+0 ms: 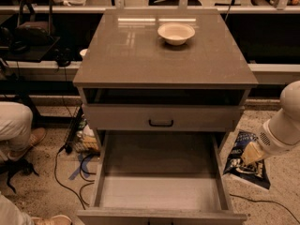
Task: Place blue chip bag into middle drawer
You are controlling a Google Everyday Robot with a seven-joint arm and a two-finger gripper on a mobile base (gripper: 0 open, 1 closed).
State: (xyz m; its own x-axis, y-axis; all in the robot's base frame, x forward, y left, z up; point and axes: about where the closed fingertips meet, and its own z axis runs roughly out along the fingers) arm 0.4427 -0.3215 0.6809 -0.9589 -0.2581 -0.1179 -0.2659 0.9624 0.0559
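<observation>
Gripper (250, 154) at lower right of frame, outside the cabinet, clamped on the middle of the blue chip bag (247, 169). The bag is tilted above the floor, just right of the middle drawer (159, 191), which is pulled open at bottom centre. Cream bowl (176, 33) sits on the desk (140, 55), upper centre.

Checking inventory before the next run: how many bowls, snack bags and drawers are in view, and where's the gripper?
Bowls: 1, cream bowl on the cabinet top.
Snack bags: 1, blue chip bag, held by the gripper right of the cabinet.
Drawers: 2, middle drawer open, handled drawer shut.
Total: 4.
</observation>
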